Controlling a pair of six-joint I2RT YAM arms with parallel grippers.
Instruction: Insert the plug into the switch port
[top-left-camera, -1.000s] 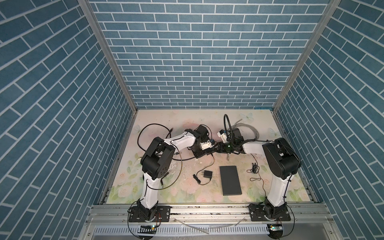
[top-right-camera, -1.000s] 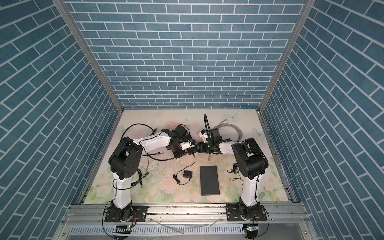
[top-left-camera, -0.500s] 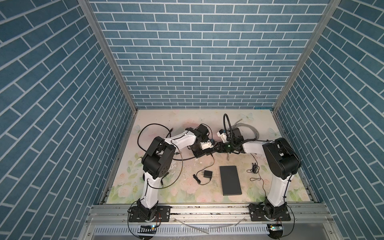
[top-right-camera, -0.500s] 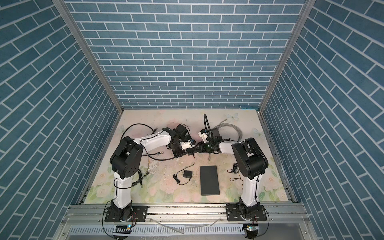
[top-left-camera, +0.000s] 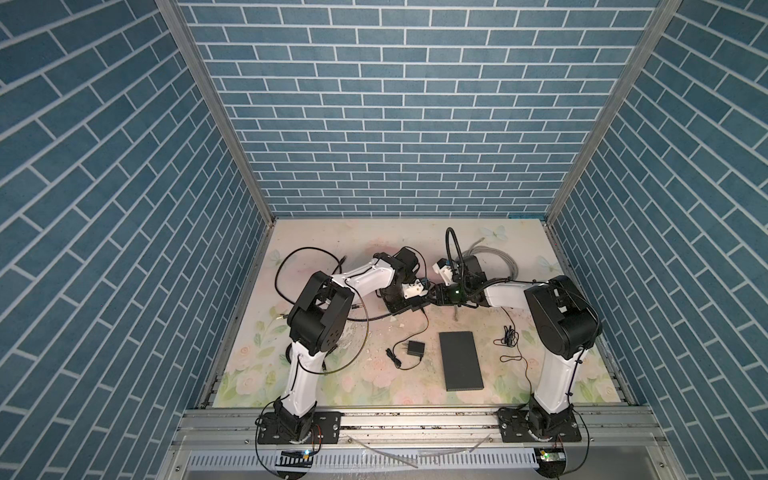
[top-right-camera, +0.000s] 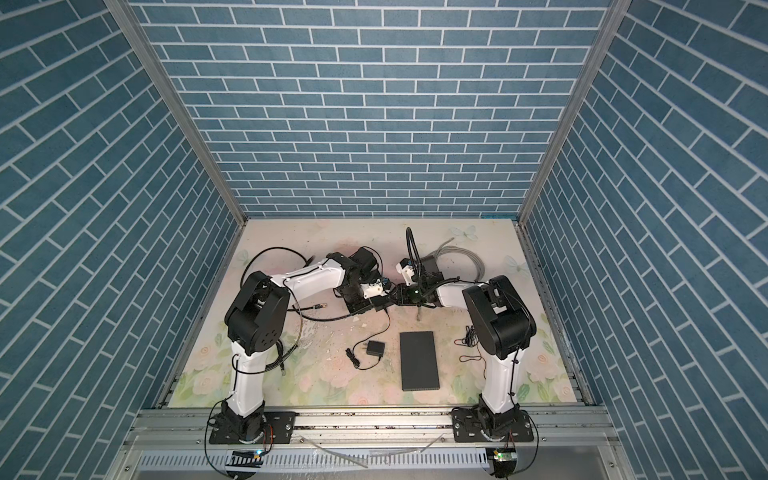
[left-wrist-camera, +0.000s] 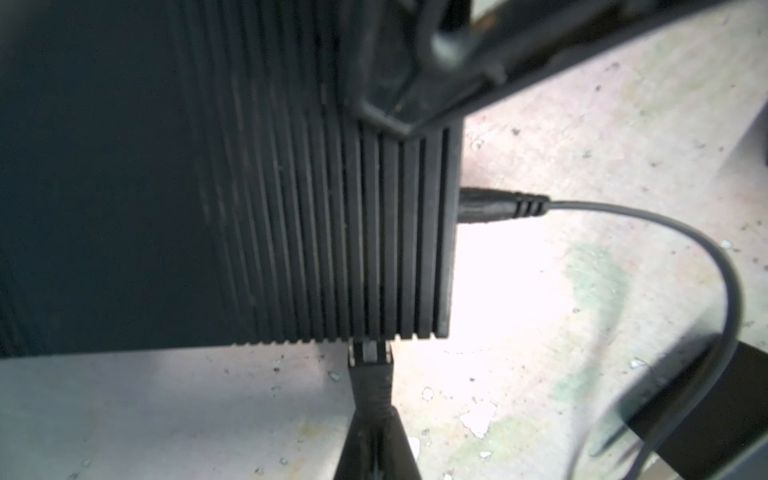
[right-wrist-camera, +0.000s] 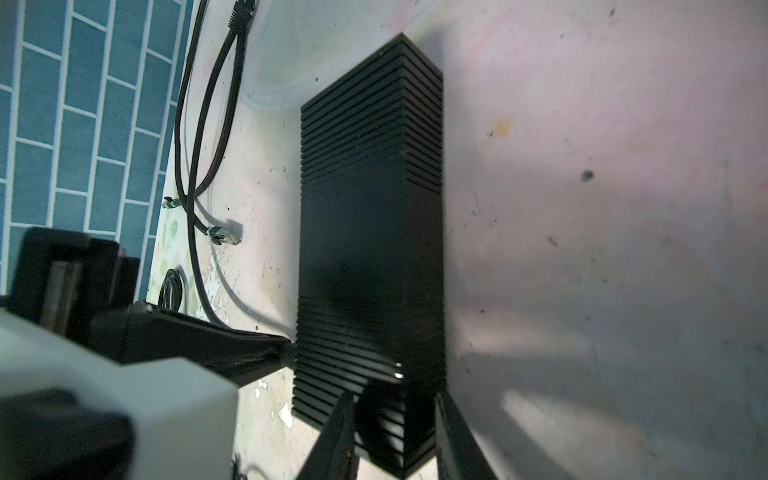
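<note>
Where both arms meet near mid-frame in both top views, the switch (top-left-camera: 397, 305), a ribbed black box, lies flat on the tabletop (top-left-camera: 353, 237). L gripper (left-wrist-camera: 374, 419) has its fingers (left-wrist-camera: 357, 449) closed tight on the black boot right behind the plug (left-wrist-camera: 370, 355). Plug's head sits against the switch's long edge, near a corner; can't tell how far in it is. R gripper (right-wrist-camera: 395, 401) straddles the switch's short end, fingers (right-wrist-camera: 336, 432) part-closed and still closing, not yet gripping it. A pwr lead (left-wrist-camera: 498, 205) is plugged into the adjoining side, thin cable looping off. Lower mid-frame in top views: flat black box (top-left-camera: 461, 359) w/ adapter (top-left-camera: 415, 348) just left of it. Grey cable coil (top-left-camera: 494, 257) lies upper right of the grippers. Loose black cables (right-wrist-camera: 208, 124) lie near the switch.
</note>
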